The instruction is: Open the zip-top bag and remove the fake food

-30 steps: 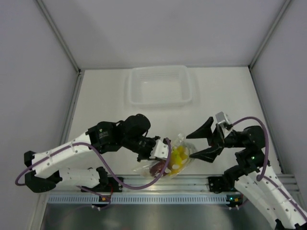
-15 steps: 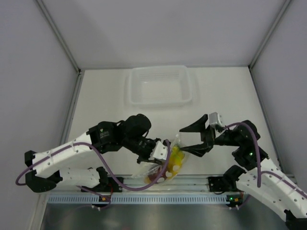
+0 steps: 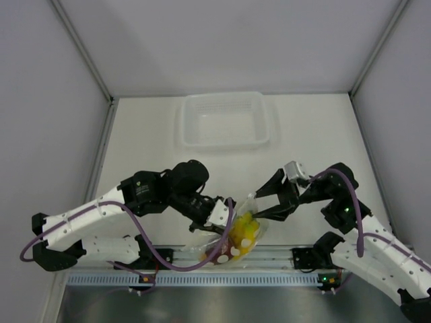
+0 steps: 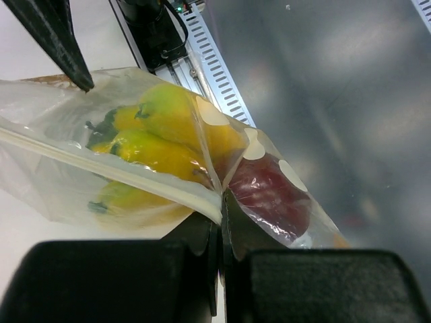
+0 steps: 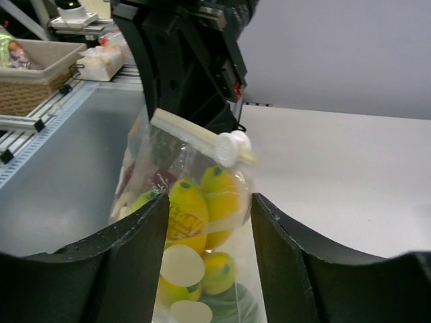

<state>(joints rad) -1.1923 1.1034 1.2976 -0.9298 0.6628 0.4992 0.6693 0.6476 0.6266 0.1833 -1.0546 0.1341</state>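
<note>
Near the near edge of the table (image 3: pixel 148 148), between the two arms, the bag (image 3: pixel 240 232) hangs lifted by its zip strip. Left gripper (image 3: pixel 222 217) is clamped narrow on the strip's left end, pinching bag (image 4: pixel 135 161) plastic between its jaws. Right gripper (image 3: pixel 258 206) is half wide, one jaw on each side of the bag's right end, just below the white slider (image 5: pixel 232 148); nothing is held. Inside lie the yellow bananas (image 4: pixel 161 141) and the red fruit (image 4: pixel 269 195). Farther back sits the tray (image 3: pixel 222 96).
</note>
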